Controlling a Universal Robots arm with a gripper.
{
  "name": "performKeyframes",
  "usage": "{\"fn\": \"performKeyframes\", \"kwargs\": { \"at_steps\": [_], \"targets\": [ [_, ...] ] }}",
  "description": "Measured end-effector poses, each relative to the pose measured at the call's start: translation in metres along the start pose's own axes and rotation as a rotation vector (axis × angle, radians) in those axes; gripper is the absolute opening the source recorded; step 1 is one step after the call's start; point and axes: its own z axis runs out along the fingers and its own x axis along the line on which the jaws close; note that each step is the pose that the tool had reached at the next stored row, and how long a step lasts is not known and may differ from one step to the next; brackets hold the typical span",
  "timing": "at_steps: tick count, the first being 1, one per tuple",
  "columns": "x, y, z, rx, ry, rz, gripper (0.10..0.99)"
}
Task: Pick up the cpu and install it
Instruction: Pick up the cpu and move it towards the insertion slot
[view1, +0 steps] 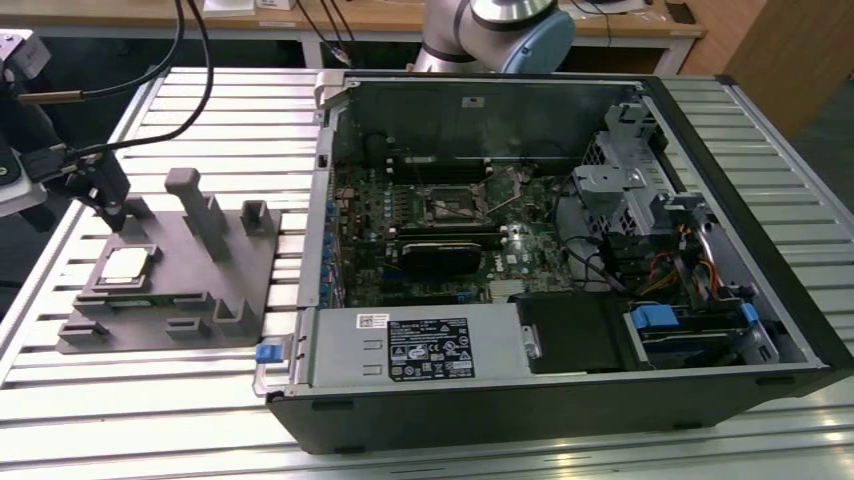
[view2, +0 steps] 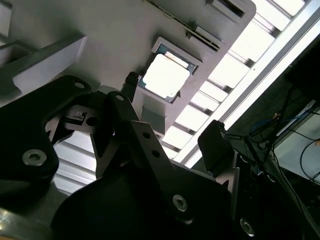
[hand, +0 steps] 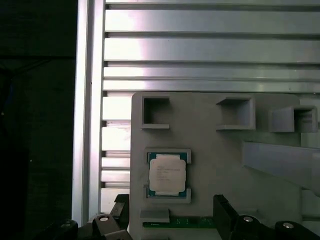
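Arm (view1: 454, 40): silver tubular joints with a pale blue cap (view1: 537, 45), at 12 o'clock in the exterior view. Gripper (view1: 120, 210), at 9 o'clock: black angular linkage plates fastened with silver socket screws (view2: 34, 158); black cables (view1: 203, 85) loop to its wrist.

Soft, even light is falling across the exterior view, and the slatted surface (view1: 174, 410) is shining pale. In the second wrist view that surface is glaring white. In the second wrist view the cpu (view2: 166, 76) is blowing out and deep shadow is swallowing the foreground.
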Motion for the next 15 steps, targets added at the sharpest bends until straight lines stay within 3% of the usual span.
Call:
{"fn": "performKeyframes", "kwargs": {
  "at_steps": [15],
  "targets": [
    [-0.0009,-0.0004,0.0074,0.0,-0.0029,0.043,0.761]
  ]
}}
